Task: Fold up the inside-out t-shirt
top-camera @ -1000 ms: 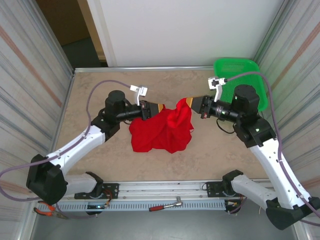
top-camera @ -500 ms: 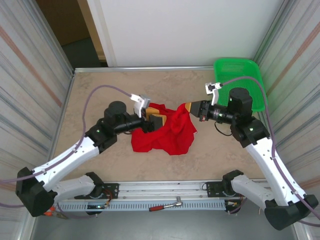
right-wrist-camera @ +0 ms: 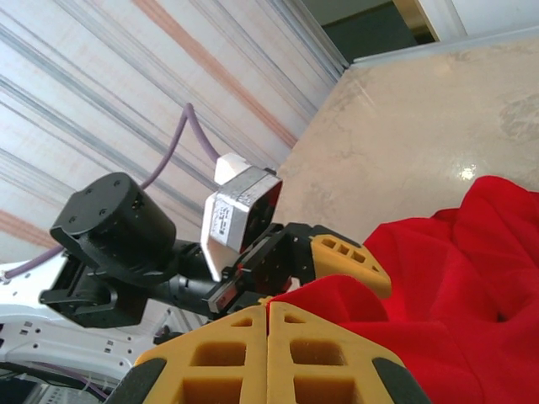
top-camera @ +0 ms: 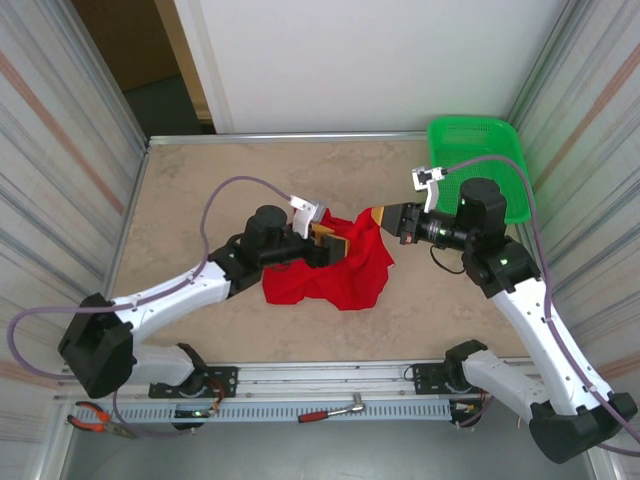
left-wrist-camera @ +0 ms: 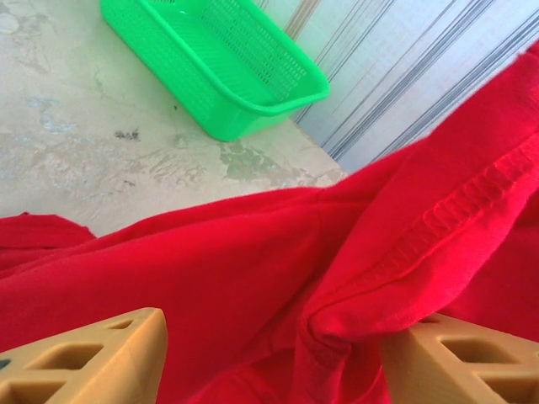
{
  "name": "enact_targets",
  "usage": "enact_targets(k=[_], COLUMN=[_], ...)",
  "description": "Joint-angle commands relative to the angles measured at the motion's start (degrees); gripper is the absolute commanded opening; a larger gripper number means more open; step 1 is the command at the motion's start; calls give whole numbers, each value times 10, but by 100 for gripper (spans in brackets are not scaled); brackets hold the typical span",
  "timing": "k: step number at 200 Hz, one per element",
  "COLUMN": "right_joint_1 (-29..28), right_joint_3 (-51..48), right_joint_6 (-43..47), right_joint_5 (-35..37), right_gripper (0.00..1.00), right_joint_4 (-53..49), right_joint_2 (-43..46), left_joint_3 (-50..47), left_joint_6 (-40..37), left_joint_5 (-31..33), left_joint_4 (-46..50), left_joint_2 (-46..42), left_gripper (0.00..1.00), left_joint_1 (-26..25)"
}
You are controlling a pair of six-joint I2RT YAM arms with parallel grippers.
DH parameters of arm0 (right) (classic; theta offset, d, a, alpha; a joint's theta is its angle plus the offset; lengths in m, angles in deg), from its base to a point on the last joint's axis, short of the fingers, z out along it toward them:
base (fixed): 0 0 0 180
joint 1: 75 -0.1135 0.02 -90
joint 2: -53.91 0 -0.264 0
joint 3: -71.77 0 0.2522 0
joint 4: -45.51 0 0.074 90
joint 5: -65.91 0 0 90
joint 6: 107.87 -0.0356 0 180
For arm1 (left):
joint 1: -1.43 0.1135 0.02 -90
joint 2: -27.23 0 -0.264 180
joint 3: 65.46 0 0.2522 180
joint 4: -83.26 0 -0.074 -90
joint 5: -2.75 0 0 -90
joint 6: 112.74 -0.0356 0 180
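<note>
Top external view: the t-shirt [top-camera: 340, 282] lies crumpled near the centre of the table [top-camera: 200, 190]. The right gripper [top-camera: 375, 214], its fingers pressed together, seems to pinch the shirt's 1 o'clock edge. The left gripper [top-camera: 335, 243], at 12 o'clock, has its jaws spread wide, with cloth between them.

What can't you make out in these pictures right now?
Shirt collar and sleeves: top view, lost in bunched folds.
Basket: top view, near side behind the right arm; left wrist view, top edge cuts it.
Right gripper: right wrist view, shut fingers hide how much cloth is pinched.
Left gripper: left wrist view, cloth covers part of one finger, bottom edge cuts both.
</note>
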Motion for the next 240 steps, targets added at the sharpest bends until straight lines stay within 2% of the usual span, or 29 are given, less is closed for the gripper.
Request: enact_targets(k=[1,22,37,61,77,110,156,189,218,240], right_joint_1=[4,12,33,77,92,93,93,93,92,76], right_joint_3=[-6,-12,-18,-28,-30,-20,14,122,270,368], right_joint_6=[-16,-12,-12,-23,-29,-50,-60,-72,-97,-120], right_joint_5=[-5,-1,1,11,26,11,4,-13,-17,-7], right_gripper=[0,0,0,0,0,0,0,0,0,0], right_joint_4=[22,26,24,20,16,45,60,74,107,139], right_joint_2=[13,22,29,28,18,1,-1,-30,-72,-105], left_joint_3=[8,23,38,110,160,228,231,256,329,395], left_joint_6=[29,56,54,3,-14,-34,-46,-30,19,43], left_joint_5=[-35,-65,-50,10,8,-16,-11,-19,-53,-54], left_joint_4=[-72,-97,-66,64,113,165,180,169,133,130], left_joint_2=[29,52,21,-59,-92,-118,-132,-131,-124,-109], left_gripper=[53,0,0,0,0,0,0,0,0,0], left_joint_1=[-3,9,28,58,80,93,92,94,92,87])
